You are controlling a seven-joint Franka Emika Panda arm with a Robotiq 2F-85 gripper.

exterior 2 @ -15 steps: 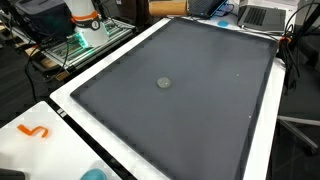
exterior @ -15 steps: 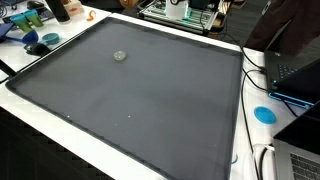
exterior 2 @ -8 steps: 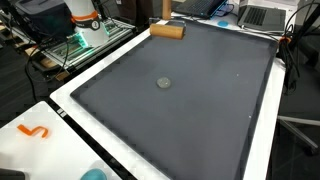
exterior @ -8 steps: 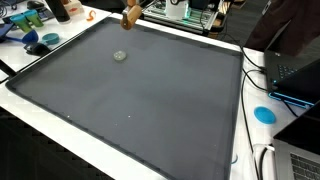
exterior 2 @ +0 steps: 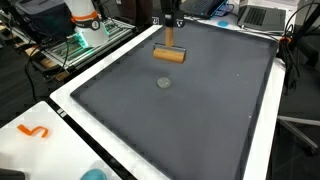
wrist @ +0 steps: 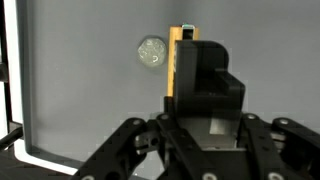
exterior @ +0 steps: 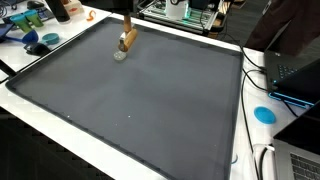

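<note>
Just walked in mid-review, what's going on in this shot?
The arm's gripper is shut on a wooden roller and holds it over the large dark mat. A small round grey object lies on the mat close by, apart from the roller. The roller does not touch the mat.
</note>
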